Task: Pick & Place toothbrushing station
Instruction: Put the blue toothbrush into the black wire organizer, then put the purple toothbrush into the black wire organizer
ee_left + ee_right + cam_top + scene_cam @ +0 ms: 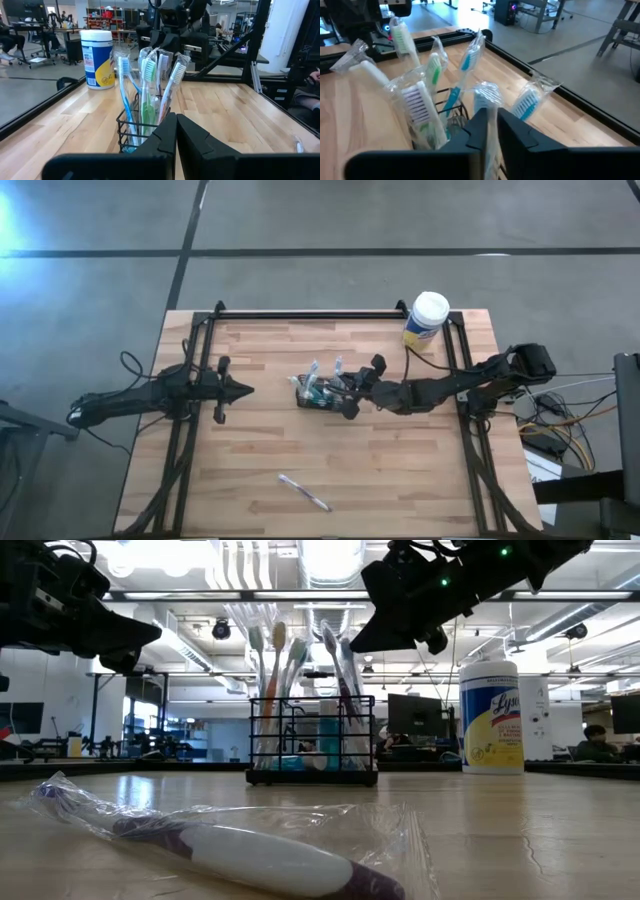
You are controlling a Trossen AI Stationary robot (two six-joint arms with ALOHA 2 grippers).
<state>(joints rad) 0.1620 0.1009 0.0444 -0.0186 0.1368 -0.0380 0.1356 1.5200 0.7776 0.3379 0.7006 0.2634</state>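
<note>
The toothbrushing station (pixel 318 395) is a small black wire-mesh holder standing at the table's middle, with several plastic-wrapped toothbrushes (pixel 285 660) upright in it. It also shows in the left wrist view (pixel 131 127) and the right wrist view (pixel 451 97). My right gripper (pixel 340 390) reaches in from the table's right, above the holder, and is shut on one wrapped toothbrush (pixel 489 97). My left gripper (pixel 247 390) is shut and empty, left of the holder, pointing at it (pixel 176 127). Another wrapped toothbrush (pixel 303 492) lies flat near the table's near edge. My right gripper pinches a wrapped toothbrush near its upper end (pixel 490 107) between its two fingers. The fingers slant down from the table's right (pixel 365 640). The toothbrush stands among the others over the holder. My own fingers hide its lower end.
A white-lidded canister with a yellow label (pixel 427 318) stands at the far right of the table. The black frame rails (pixel 300 314) run along the table's far and side edges. Bare wood (pixel 400 470) lies between the holder and the near edge.
</note>
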